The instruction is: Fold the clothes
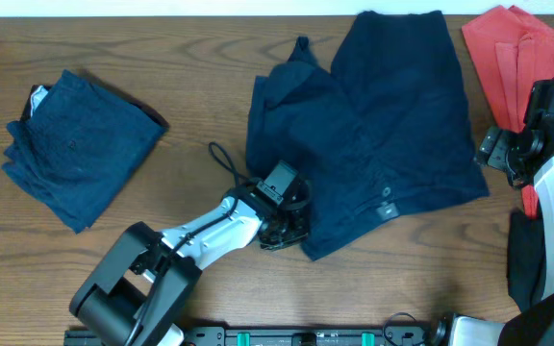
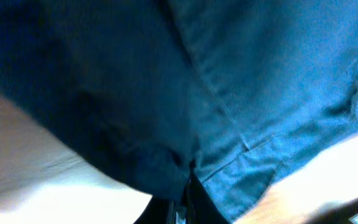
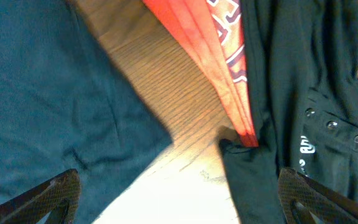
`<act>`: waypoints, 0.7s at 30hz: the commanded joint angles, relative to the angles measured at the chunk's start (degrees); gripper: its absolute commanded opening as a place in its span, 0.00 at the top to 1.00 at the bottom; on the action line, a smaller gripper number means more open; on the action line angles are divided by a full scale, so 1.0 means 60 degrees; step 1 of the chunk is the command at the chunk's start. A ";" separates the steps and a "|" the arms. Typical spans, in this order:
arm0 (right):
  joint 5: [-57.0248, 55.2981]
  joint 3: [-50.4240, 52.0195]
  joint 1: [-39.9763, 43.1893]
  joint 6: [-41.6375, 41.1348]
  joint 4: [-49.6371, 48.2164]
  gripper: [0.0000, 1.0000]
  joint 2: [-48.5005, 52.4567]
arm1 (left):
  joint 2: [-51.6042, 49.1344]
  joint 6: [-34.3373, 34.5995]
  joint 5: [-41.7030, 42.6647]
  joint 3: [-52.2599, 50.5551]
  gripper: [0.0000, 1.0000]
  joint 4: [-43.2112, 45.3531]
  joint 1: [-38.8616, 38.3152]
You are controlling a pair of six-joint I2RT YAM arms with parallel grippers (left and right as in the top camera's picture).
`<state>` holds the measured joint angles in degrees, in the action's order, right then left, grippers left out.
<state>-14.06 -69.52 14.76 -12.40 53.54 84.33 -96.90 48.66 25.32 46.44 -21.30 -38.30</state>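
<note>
Dark navy shorts (image 1: 383, 125) lie spread out at the centre right of the table, with a small waistband button (image 1: 387, 192) near their front edge. My left gripper (image 1: 291, 226) is at their front left corner and is shut on the fabric. In the left wrist view the navy cloth (image 2: 229, 74) fills the frame and is pinched between the jaws (image 2: 188, 193). My right gripper (image 1: 508, 154) is open and empty beside the shorts' right edge. In the right wrist view it (image 3: 179, 205) hovers over bare wood, with the shorts' edge (image 3: 42, 93) to the left.
A second pair of navy shorts (image 1: 75, 144) lies folded at the far left. A red garment (image 1: 513, 58) lies at the back right and also shows in the right wrist view (image 3: 210, 56). A black garment (image 3: 303, 81) lies by the right arm. A black cable (image 1: 227, 163) runs from the left arm.
</note>
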 commanded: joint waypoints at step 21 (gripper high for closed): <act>0.1417 0.0018 0.0033 0.0572 0.0302 0.01 0.0018 | 0.1807 -0.5169 -0.1789 0.6084 0.07 -0.6371 0.6422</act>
<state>-5.98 -69.47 14.76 -9.82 55.24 84.33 -84.03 19.14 11.90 84.93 -55.86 2.02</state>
